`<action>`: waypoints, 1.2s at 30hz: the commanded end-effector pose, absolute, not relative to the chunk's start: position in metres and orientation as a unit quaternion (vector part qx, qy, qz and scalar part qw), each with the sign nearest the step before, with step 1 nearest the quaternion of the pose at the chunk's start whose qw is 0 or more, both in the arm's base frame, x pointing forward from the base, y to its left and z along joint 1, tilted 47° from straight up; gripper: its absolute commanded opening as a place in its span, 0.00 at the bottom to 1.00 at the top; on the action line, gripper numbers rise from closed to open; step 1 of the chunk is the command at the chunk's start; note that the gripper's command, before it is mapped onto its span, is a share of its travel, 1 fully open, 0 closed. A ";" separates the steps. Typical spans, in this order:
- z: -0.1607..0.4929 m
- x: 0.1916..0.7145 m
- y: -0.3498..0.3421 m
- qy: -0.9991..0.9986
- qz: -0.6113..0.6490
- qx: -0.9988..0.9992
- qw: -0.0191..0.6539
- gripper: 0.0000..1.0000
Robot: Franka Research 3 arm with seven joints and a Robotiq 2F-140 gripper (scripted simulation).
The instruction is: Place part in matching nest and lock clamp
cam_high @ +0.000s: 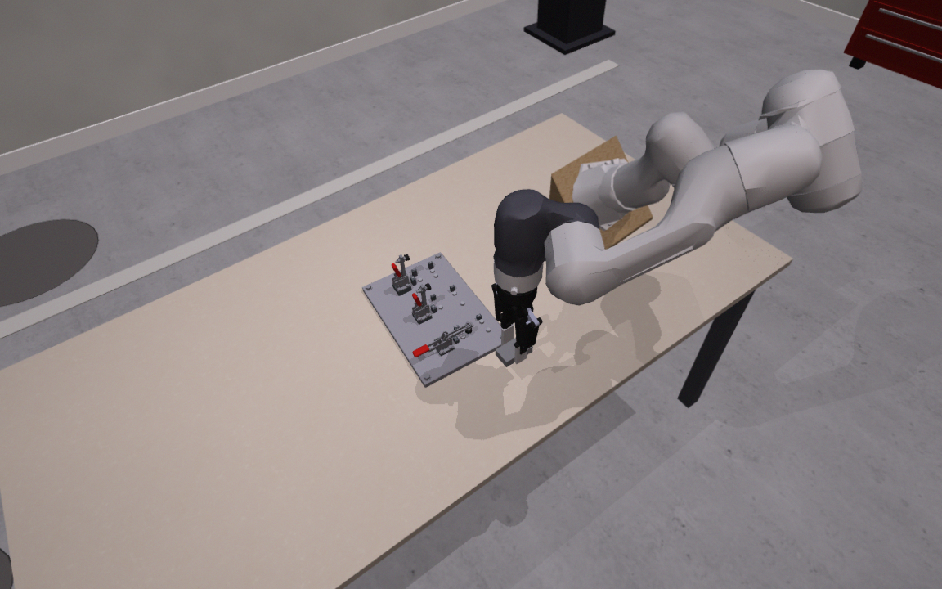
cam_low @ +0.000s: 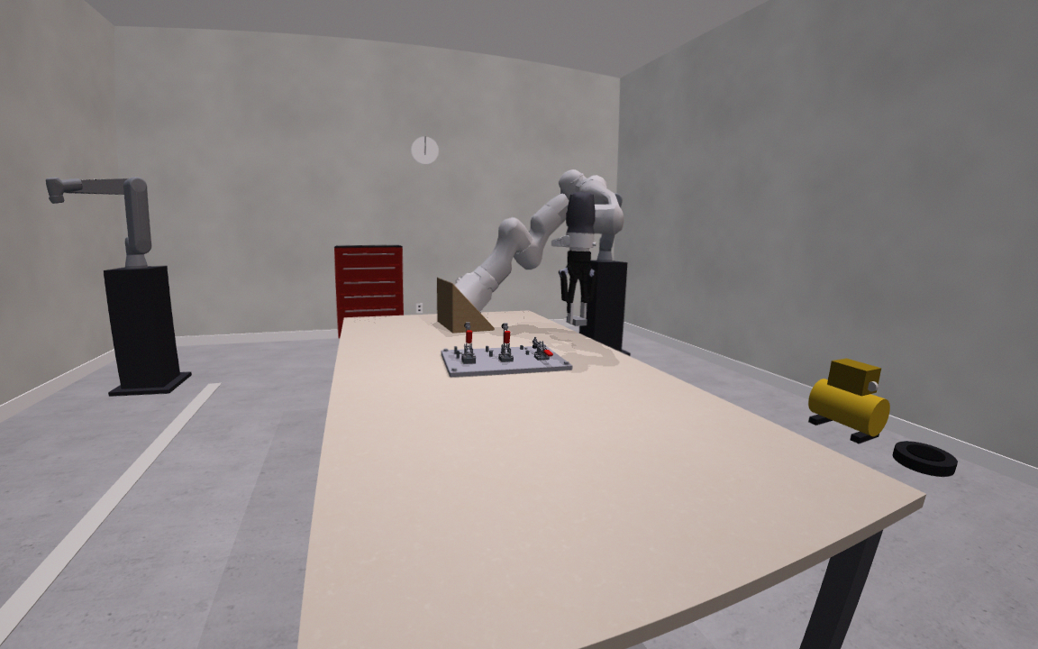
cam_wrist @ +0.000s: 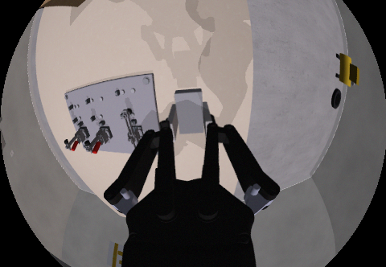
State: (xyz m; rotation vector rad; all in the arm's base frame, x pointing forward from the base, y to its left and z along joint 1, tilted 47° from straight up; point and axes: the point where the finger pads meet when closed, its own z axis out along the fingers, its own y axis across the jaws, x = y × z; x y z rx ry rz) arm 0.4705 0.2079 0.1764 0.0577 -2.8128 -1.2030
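Note:
The part [cam_high: 506,356] is a small grey block. My gripper [cam_high: 518,350] is shut on it and holds it a little above the table, just off the fixture's near right corner. In the wrist view the part [cam_wrist: 190,112] sits between my fingertips, its long side pointing away from me. The grey fixture plate [cam_high: 433,315] lies to the left and also shows in the wrist view [cam_wrist: 109,114]. Two clamps have red handles standing upright [cam_high: 396,268] [cam_high: 419,296]. The third clamp's red handle [cam_high: 422,350] lies flat, nearest the part.
A brown wedge block [cam_high: 595,191] carries the arm's base at the table's far end. The table's right edge [cam_high: 650,366] runs close behind the gripper. A black pedestal [cam_low: 608,300] stands on the floor beyond that edge.

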 end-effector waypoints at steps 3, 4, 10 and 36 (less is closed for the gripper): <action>0.187 0.468 0.199 -0.918 -0.394 0.013 0.051 0.00; 0.188 0.468 0.198 -0.918 -0.394 0.013 0.051 0.00; 0.193 0.469 0.193 -0.918 -0.394 0.013 0.051 0.00; 0.193 0.469 0.192 -0.918 -0.393 0.002 0.056 0.00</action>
